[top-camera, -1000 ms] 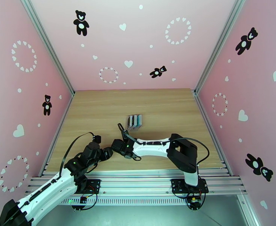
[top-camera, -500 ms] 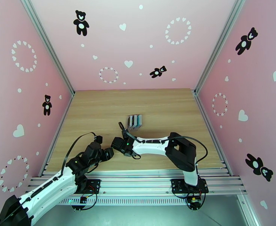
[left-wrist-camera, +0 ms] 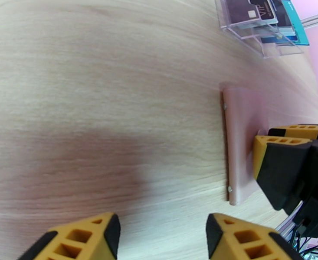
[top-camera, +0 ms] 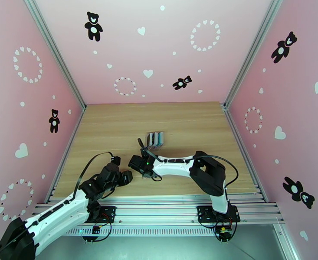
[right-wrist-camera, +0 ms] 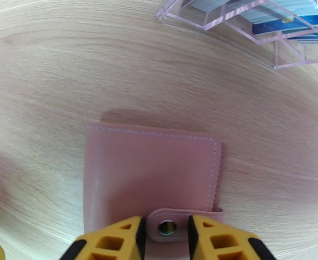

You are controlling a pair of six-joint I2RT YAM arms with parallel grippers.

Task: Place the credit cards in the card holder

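Pink leather card holder (right-wrist-camera: 150, 178) lies closed on the wooden counter (right-wrist-camera: 50, 61) — nothing loaded yet. Right gripper (right-wrist-camera: 165, 222), narrow, straddles its snap tab (right-wrist-camera: 211, 213); whether it grips, I cannot tell. Left gripper (left-wrist-camera: 161, 239) hangs wide, empty. Blue and grey credit cards (right-wrist-camera: 280, 14) all sit in the clear stand (right-wrist-camera: 176, 11).

Matt leather-like card holder (right-wrist-camera: 150, 170), wood-grain table (right-wrist-camera: 50, 61)

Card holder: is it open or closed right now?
Closed: the card holder lies flat, cover folded over, its snap tab between the fingers of the right claw.
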